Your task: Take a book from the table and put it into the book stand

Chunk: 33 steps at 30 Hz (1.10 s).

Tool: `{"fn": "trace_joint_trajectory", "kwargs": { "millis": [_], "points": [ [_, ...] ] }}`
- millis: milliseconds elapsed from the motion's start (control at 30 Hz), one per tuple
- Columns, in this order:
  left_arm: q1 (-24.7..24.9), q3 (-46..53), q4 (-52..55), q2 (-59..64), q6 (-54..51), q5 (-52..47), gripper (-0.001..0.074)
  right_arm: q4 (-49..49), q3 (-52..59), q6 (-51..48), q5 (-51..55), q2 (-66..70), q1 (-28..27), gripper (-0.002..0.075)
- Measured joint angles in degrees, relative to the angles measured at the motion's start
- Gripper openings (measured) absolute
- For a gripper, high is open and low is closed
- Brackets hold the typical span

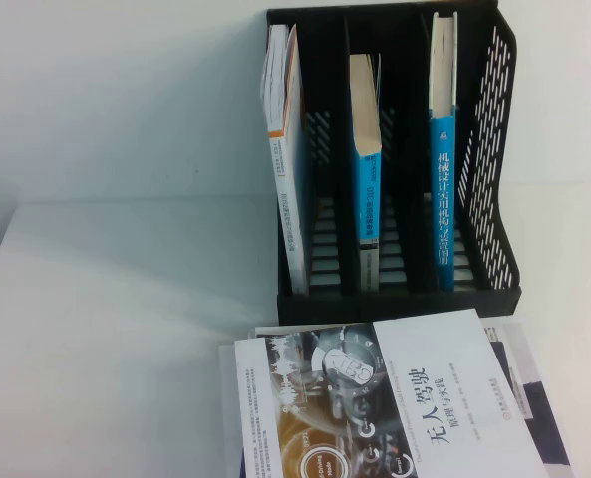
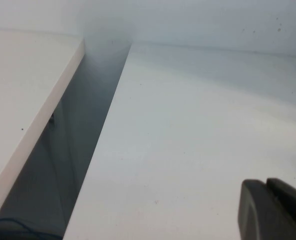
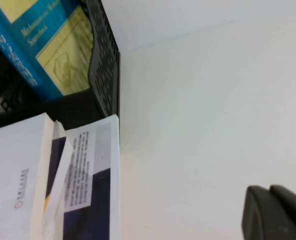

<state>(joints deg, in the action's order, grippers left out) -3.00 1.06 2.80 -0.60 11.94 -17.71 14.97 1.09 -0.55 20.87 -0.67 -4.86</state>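
Several books, a white one on top, lie flat at the near edge of the surface (image 1: 126, 299), just before the black stand (image 1: 499, 149). Left end effector (image 2: 275, 210) and right end effector (image 3: 275, 212) look closed, empty. Grasping comes next.

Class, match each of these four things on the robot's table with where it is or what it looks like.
1. book
2. stand
3. left pincer
4. right pincer

A. black, three slots, each with an upright book
B. over bare table by a gap
C. lying flat before the stand
D. beside the lying books, fingers together

Pairs: 1-C, 2-A, 3-B, 4-D
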Motion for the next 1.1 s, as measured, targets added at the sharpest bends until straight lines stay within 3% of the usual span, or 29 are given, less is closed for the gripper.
{"fn": "trace_joint_trajectory", "kwargs": {
  "millis": [1100],
  "points": [
    [0.0,0.0,0.0,0.0,0.0,0.0,-0.0004,0.0,0.0,-2.13,0.0,0.0,0.0,-0.0003]
  ]
}}
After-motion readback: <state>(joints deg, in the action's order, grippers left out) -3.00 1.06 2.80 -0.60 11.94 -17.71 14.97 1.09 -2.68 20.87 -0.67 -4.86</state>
